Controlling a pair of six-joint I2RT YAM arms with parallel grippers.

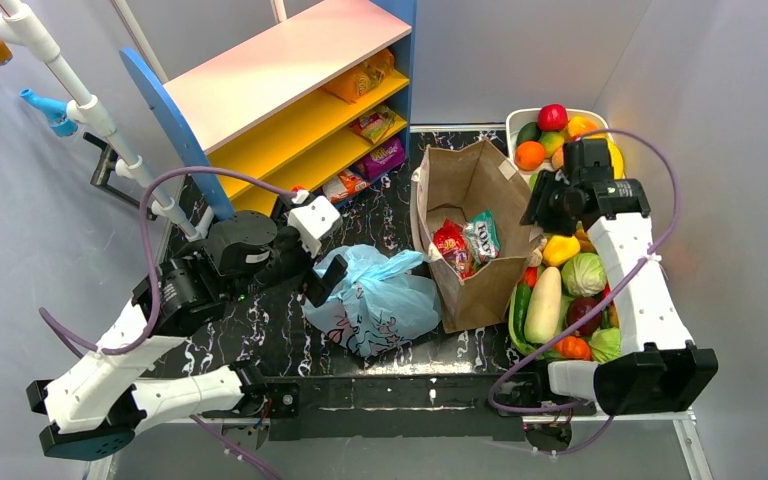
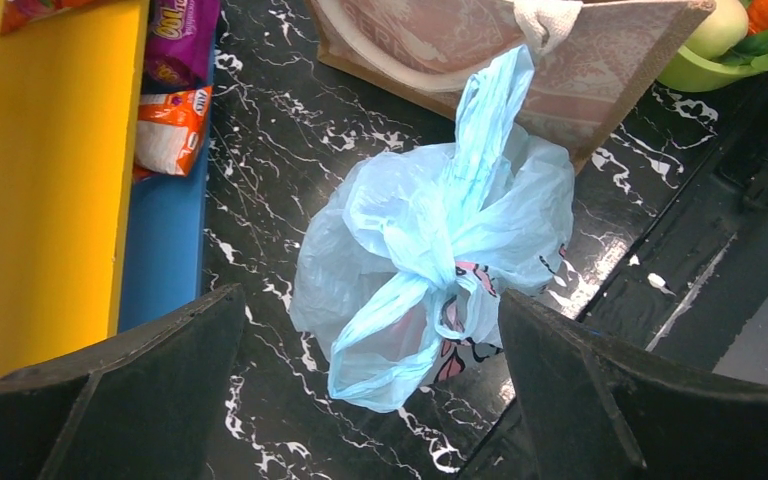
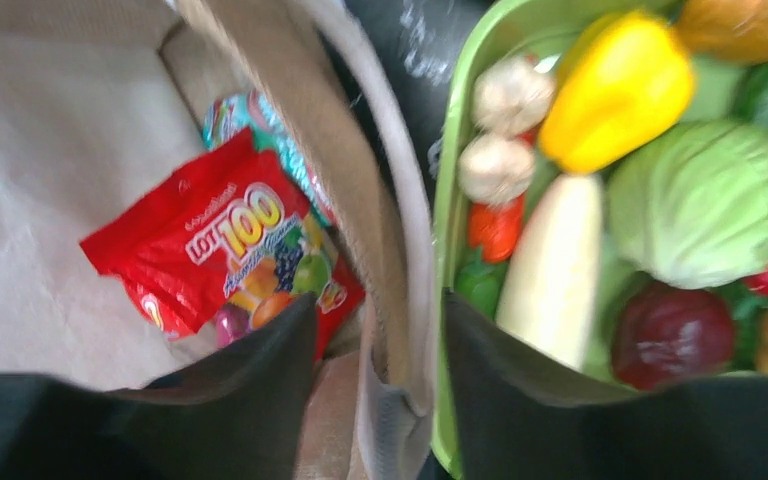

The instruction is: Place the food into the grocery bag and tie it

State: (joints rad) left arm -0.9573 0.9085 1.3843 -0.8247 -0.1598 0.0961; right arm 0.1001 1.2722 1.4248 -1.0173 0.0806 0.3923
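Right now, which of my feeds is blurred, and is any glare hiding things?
Right wrist view: motion-blurred, the paper bag rim is smeared, though the big lettering on the red packet is readable. Left wrist view: sharp on the blue bag, no glare on it. Top view: sharp and evenly lit, only soft shadows on the table.

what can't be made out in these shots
1. Contents of the knotted light-blue plastic bag: left wrist view, its crumpled film hides them.
2. Most of the teal-and-white foil packet: right wrist view, covered by the red foil packet and the brown paper bag rim.
3. Whether the right gripper pinches that rim: same view, blurred.
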